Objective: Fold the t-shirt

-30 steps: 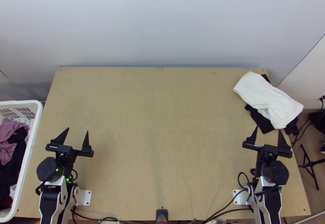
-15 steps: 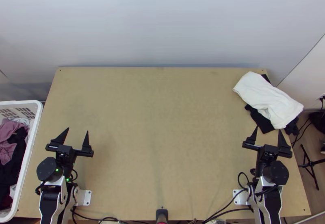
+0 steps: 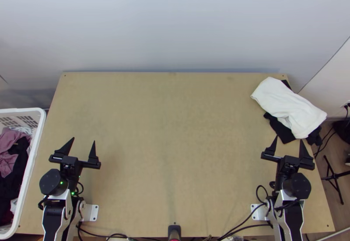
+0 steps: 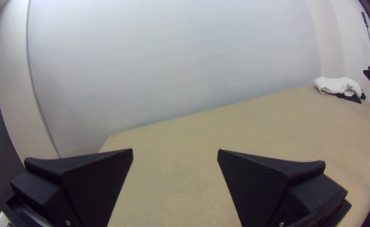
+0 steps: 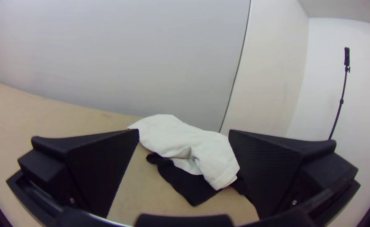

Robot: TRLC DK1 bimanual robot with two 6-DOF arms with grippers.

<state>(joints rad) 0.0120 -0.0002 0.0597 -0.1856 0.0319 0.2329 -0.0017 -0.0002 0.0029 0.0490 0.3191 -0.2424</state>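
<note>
Left tool (image 3: 83, 140) and right tool (image 3: 288, 138): fingers wide apart on both, over table (image 3: 175, 131). White cloth (image 3: 286, 105) rumpled on black cloth (image 3: 280, 129), just beyond right tool, well apart from left tool. Basket (image 3: 36, 147) outboard of left tool.

clothes (image 3: 7, 164) lie in a basket (image 3: 34, 153) left of the table (image 3: 175, 131), cloths (image 3: 286, 105) on its right.

My left gripper (image 3: 84, 147) sits near the tabletop's left edge, its two fingers spread wide. My right gripper (image 3: 288, 145) matches it near the right edge, fingers apart too. Both arms fold back toward the near corners; their height, I can't properly judge.
</note>
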